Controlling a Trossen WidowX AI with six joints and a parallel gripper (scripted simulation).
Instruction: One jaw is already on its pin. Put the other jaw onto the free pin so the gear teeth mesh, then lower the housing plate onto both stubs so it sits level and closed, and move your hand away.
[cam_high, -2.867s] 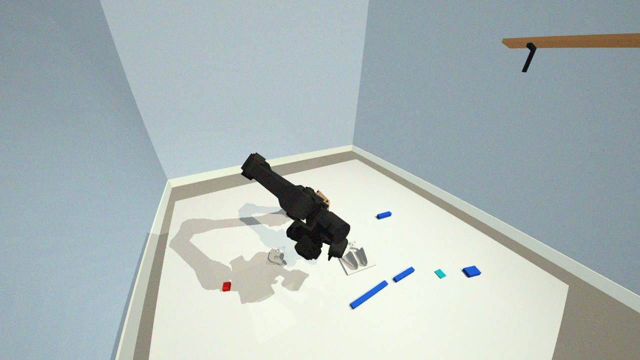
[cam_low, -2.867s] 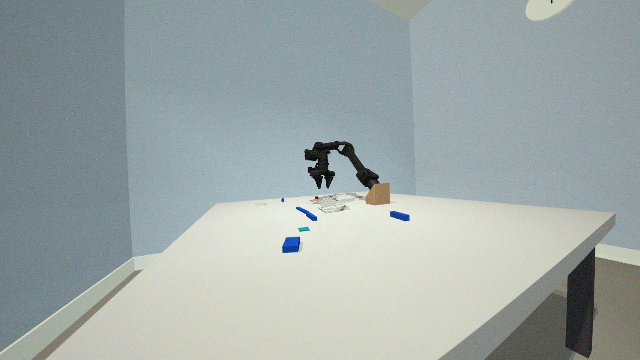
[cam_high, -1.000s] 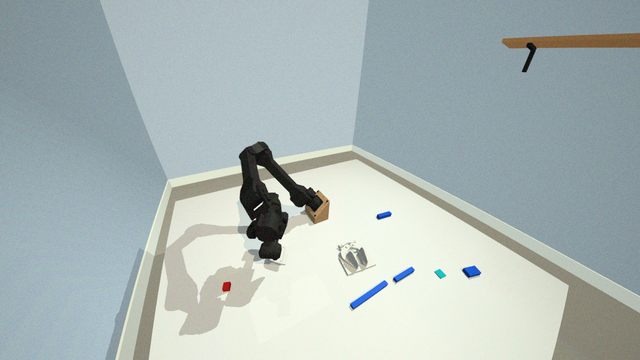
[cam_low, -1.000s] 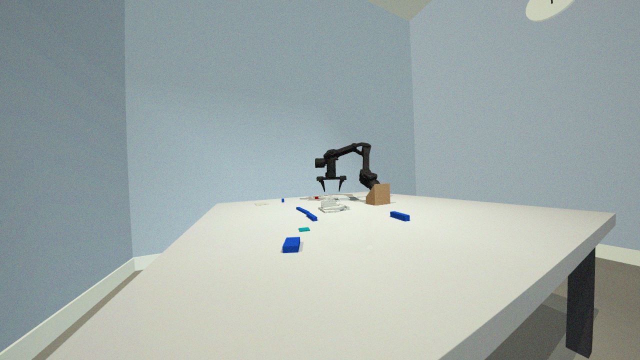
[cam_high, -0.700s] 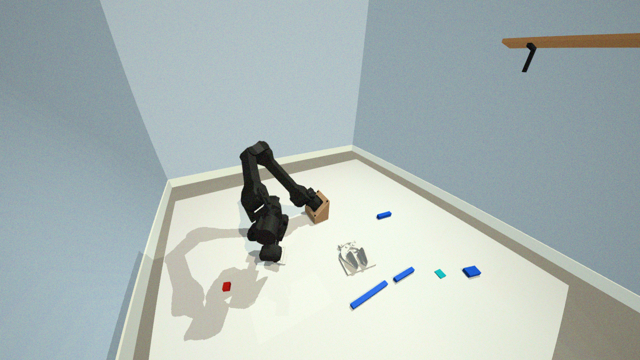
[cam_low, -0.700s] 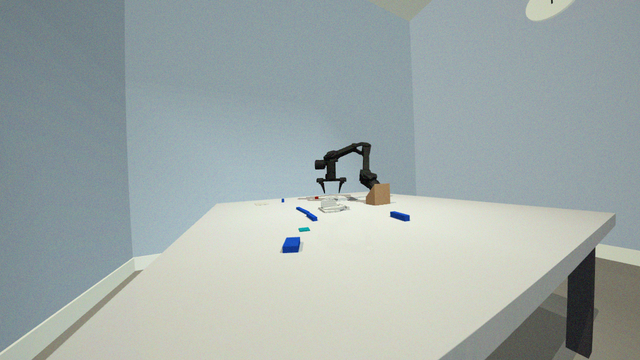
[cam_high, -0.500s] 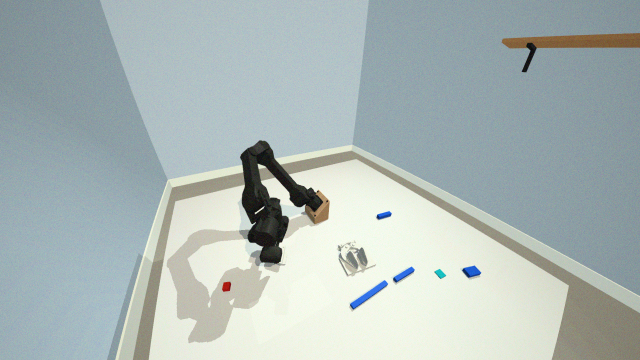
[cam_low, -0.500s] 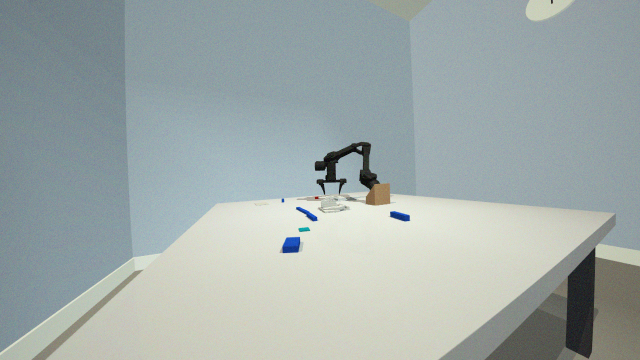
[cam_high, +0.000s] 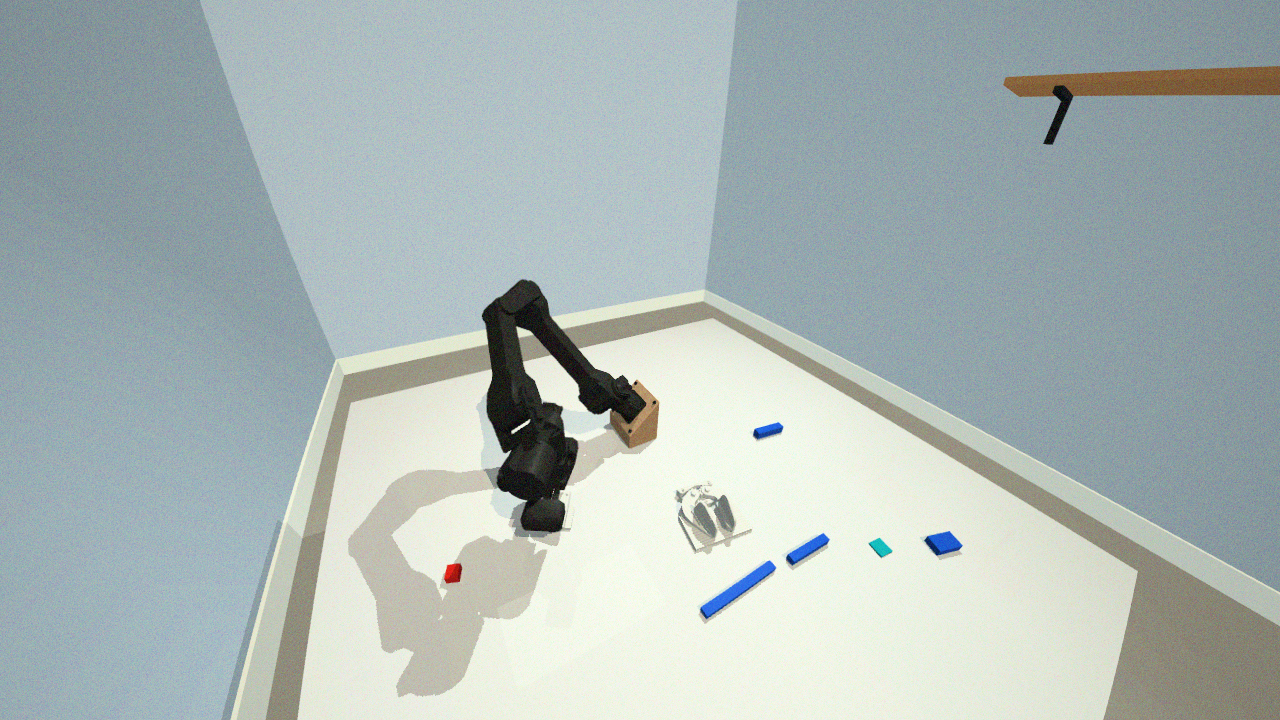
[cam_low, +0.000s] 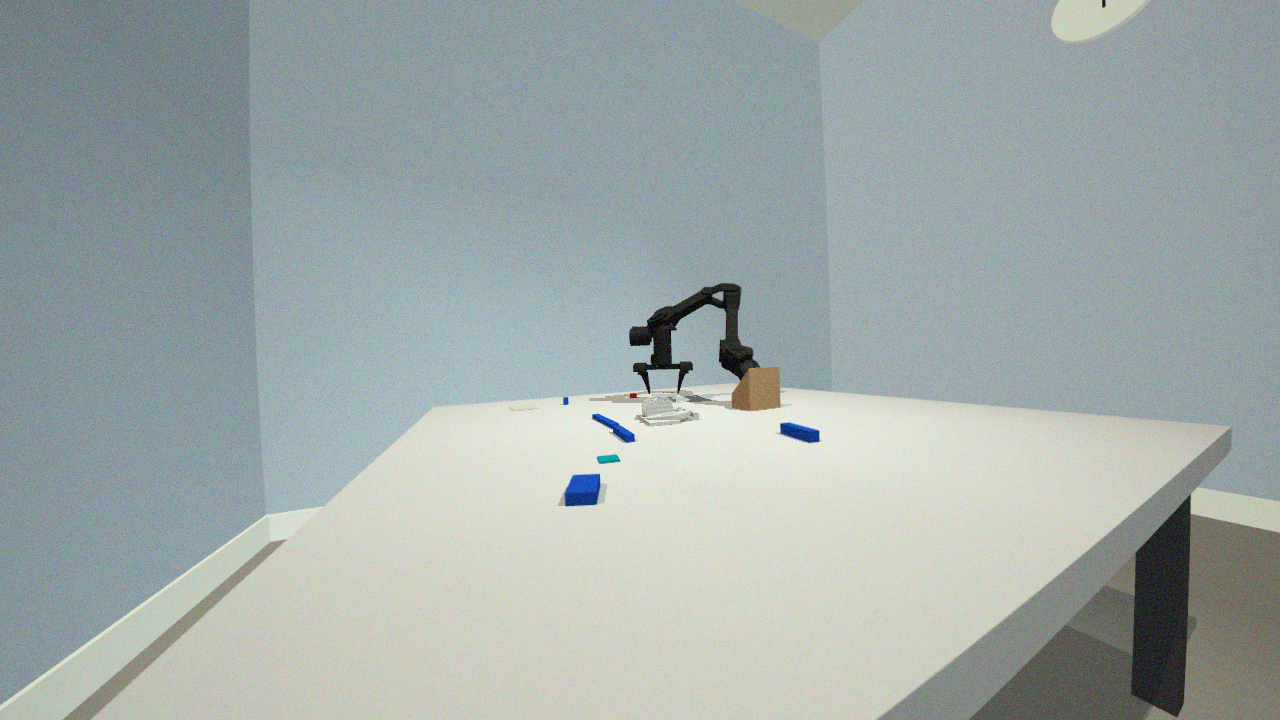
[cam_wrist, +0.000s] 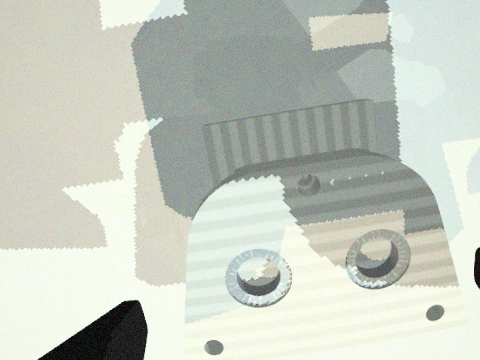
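Observation:
The white base lies on the table with two grey jaws side by side on it; I cannot tell whether their teeth mesh. It also shows in the exterior view. The pale housing plate, with two round holes, lies flat on the table apart from the base, to its left. My gripper hovers right above the plate and hides most of it in the top view. The gripper is open wide and empty, with one finger on each side of the plate. The exterior view shows the spread fingers pointing down.
A tan wedge block stands by the arm's base. Blue blocks lie right of the base: a long bar, a short bar, a flat one and one farther back. A teal tile and a red block also lie on the table.

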